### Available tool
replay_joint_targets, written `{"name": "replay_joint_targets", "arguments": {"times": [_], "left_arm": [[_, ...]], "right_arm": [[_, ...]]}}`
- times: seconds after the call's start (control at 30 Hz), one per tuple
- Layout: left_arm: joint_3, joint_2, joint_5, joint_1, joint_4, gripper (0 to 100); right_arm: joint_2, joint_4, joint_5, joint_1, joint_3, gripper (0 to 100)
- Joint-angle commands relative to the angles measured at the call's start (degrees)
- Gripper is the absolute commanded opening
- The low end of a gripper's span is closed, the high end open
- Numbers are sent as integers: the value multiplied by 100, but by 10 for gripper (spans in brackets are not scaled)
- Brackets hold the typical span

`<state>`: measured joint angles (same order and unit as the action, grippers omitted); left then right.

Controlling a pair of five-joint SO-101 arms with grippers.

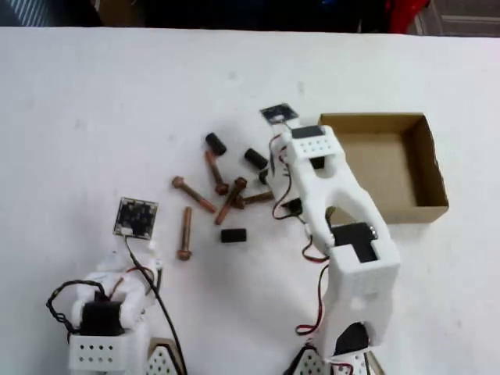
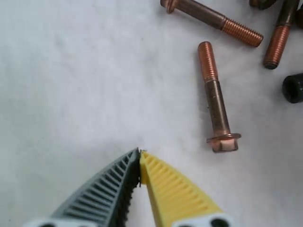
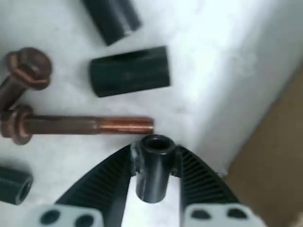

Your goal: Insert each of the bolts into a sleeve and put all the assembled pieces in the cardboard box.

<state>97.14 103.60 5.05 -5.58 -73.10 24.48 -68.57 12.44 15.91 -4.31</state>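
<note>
With your right pincer (image 3: pixel 156 152) clamped on a sleeve (image 3: pixel 152 177) and left pincer (image 2: pixel 140 158) closed, hold the bore clear and line it with the bolt (image 3: pixel 85 125) just ahead.

Ahead of the right gripper (image 3: pixel 155 152) and its jaws, the farthest sleeve (image 3: pixel 113 16) is cut off by the picture's edge, so only its near end shows. Beside those jaws the cardboard box (image 3: pixel 277 156) is blurred and runs out of frame. Ahead of the left gripper (image 2: pixel 140 154), a black sleeve (image 2: pixel 294 87) (barely half seen) and a bolt (image 2: pixel 279 33) — its head out of frame — are clipped by the edges.
</note>
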Motion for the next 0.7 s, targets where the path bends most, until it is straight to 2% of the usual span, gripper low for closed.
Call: {"name": "replay_joint_targets", "arguments": {"times": [0.0,0.1,0.27,0.67], "left_arm": [[-9,57,0,-22,-53,24],[-9,57,0,-22,-53,24],[-9,57,0,-22,-53,24],[-9,57,0,-22,-53,24]], "right_arm": [[31,110,18,75,246,35],[22,110,123,75,237,39],[-180,-31,818,75,237,17],[-2457,-1253,835,110,220,16]]}}
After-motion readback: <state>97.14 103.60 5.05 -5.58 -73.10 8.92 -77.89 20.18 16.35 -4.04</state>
